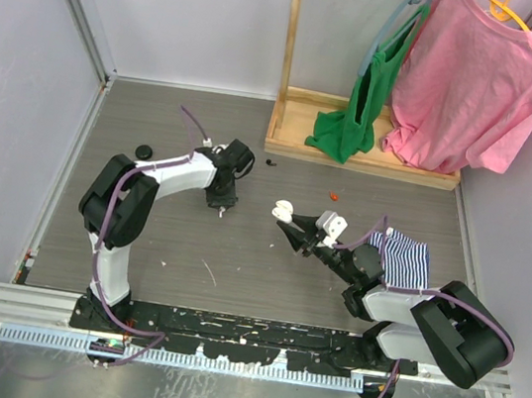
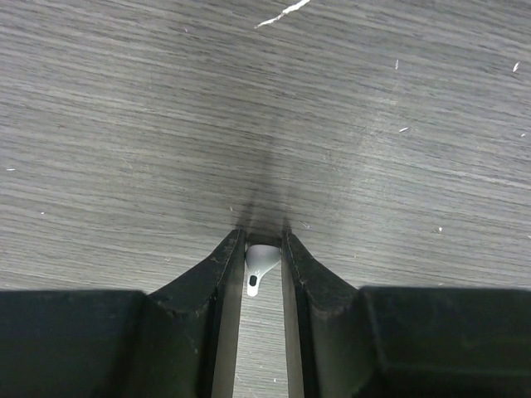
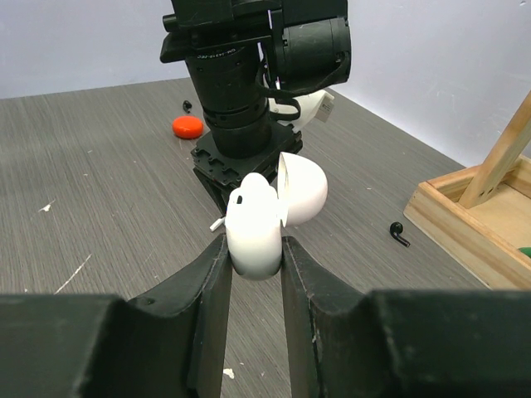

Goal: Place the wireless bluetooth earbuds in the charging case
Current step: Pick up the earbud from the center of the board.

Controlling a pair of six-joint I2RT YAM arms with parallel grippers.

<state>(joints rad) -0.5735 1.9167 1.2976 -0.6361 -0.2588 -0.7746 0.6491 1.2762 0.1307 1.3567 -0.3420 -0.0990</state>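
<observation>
The left tool [image 2: 264,247] is pinching a white earbud [image 2: 260,267] (a tiny glossy bean with a dark spot on its stem) between its fingertips [image 2: 231,253], down by the worktop [image 2: 249,124]. The right tool [image 3: 254,253] is clamping a white case [image 3: 253,228] at its tips, lid [image 3: 304,191] standing open beyond them.

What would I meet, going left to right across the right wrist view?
Red disc → open white charging case → black earbud → wooden stand base. The left arm overlaps the case, so it is left out.
</observation>
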